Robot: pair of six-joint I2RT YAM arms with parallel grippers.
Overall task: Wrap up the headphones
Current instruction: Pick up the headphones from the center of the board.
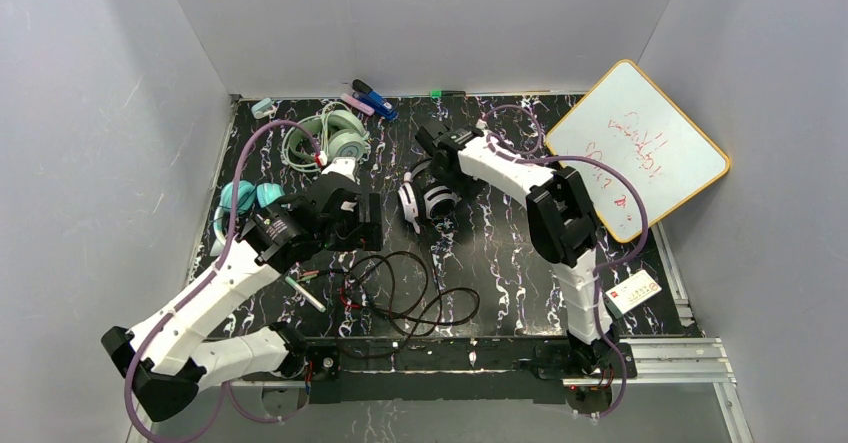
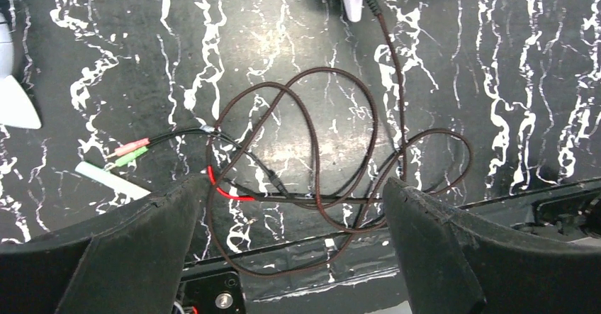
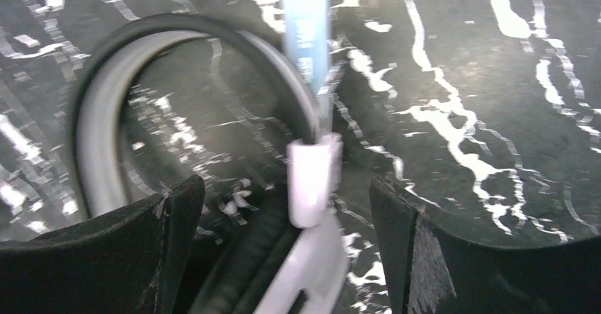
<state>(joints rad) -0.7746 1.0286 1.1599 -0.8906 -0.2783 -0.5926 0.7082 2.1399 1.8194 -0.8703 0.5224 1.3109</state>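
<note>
The black-and-white headphones (image 1: 430,201) lie mid-table. Their thin dark cable (image 1: 405,293) sprawls in loose loops toward the near edge. In the left wrist view the cable (image 2: 312,144) lies below my open left gripper (image 2: 294,186), held by neither finger, with pink and green plugs (image 2: 131,151) at its left. My left gripper (image 1: 360,225) hangs above the loops. My right gripper (image 1: 428,158) is open over the headset; its white hinge piece (image 3: 312,179) lies between the fingers, untouched, beside the headband (image 3: 99,115). Mint-green headphones (image 1: 335,133) and teal headphones (image 1: 245,198) rest at the back left.
A whiteboard (image 1: 640,148) leans at the right wall. Markers (image 1: 372,98) lie along the back edge. A white stick (image 1: 303,293) lies near the cable, and a small card (image 1: 632,291) sits by the right arm's base. Grey walls close in three sides.
</note>
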